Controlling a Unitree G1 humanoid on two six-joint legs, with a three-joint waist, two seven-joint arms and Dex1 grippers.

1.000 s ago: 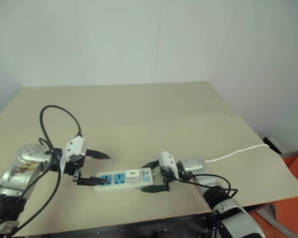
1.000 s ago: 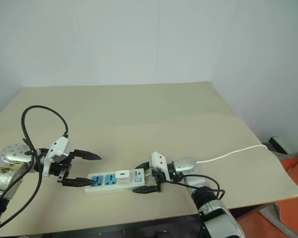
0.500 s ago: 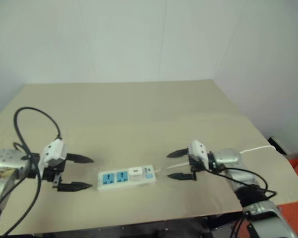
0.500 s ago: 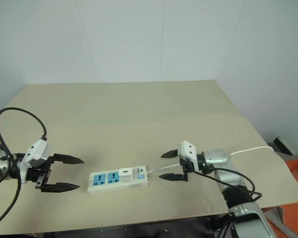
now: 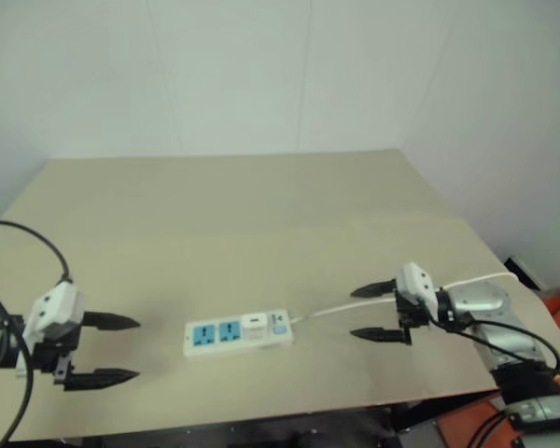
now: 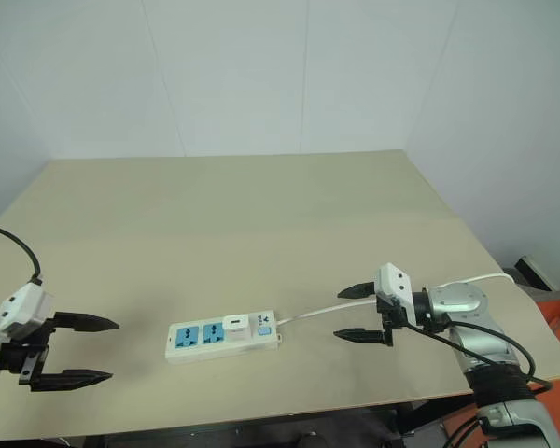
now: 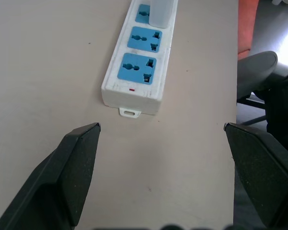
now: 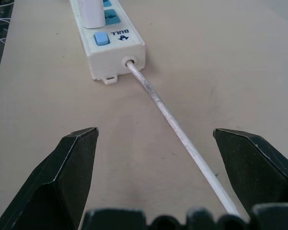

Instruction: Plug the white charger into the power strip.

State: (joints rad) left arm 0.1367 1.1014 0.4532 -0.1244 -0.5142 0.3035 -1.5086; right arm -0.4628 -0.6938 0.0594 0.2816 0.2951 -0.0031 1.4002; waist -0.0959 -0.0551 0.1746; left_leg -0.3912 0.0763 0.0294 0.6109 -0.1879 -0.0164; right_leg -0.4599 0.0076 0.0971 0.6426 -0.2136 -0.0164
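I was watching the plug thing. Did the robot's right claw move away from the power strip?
Yes. The right gripper, open, was at the power strip's switch end a second ago; now it hangs well off to the right over the cord. The white charger sits plugged in.

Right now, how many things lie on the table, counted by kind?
Power strip: 1
White charger, plugged into the strip's socket nearest its switch: 1
Thin white cord leaving the strip: 1
Blue sockets left free: 2
Total things on the table: 3
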